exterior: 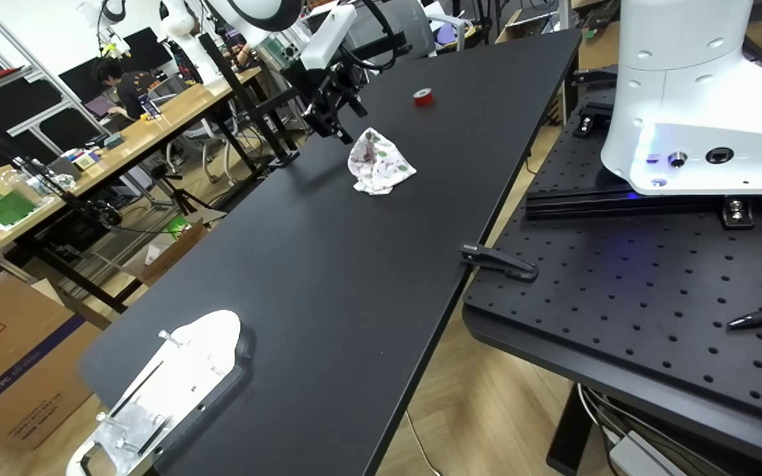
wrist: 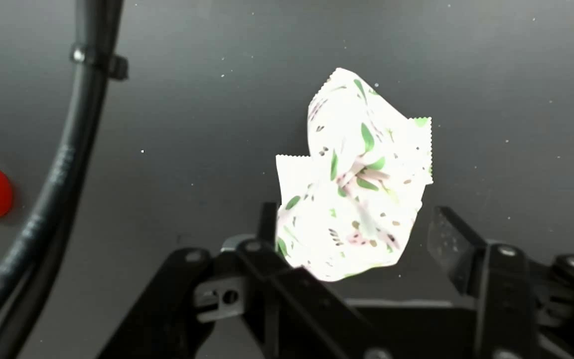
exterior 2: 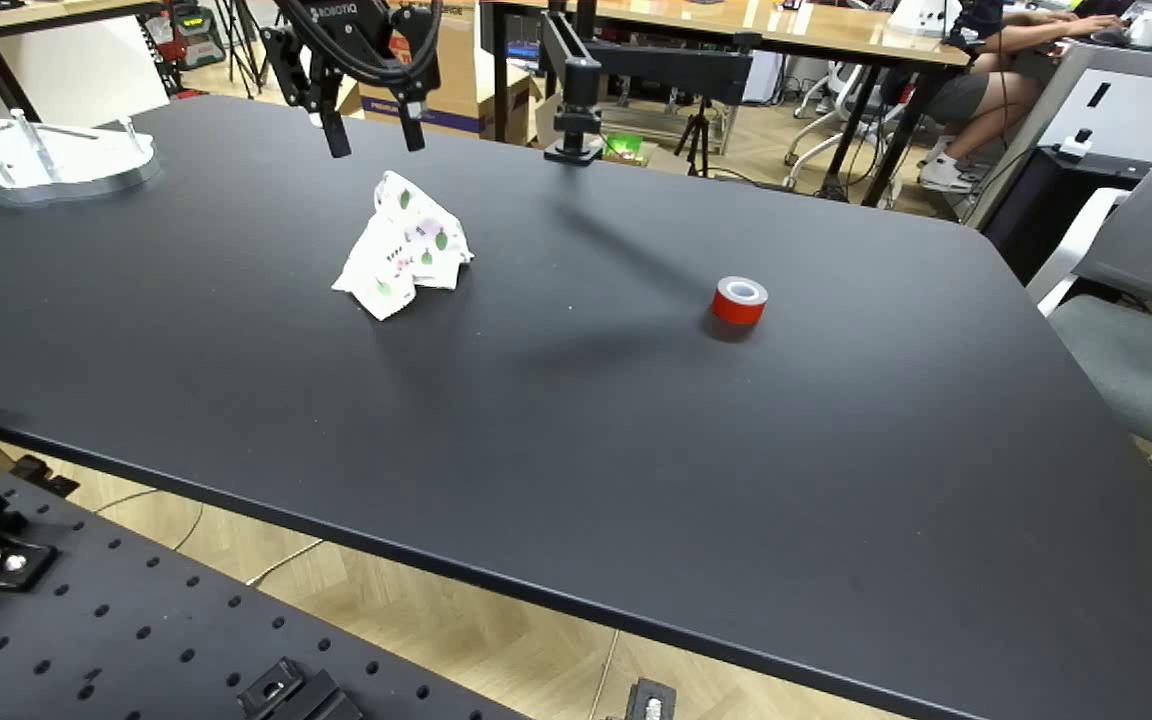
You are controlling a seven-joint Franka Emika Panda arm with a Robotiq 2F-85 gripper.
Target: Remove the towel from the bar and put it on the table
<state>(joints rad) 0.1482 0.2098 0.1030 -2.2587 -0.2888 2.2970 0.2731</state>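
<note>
The crumpled white cloth towel with green leaves (exterior 2: 406, 245) lies on the flat black table (exterior 2: 736, 480), nearer its far edge, and above it the black two-finger gripper (exterior 2: 376, 145) hangs wide apart and empty, so it should probably go straight up, missing that edge's straight black bar (exterior 2: 671, 70).

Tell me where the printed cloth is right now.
In an exterior view, the printed cloth sits crumpled on the dark table, left of the red tape roll and just below the open gripper.
</note>
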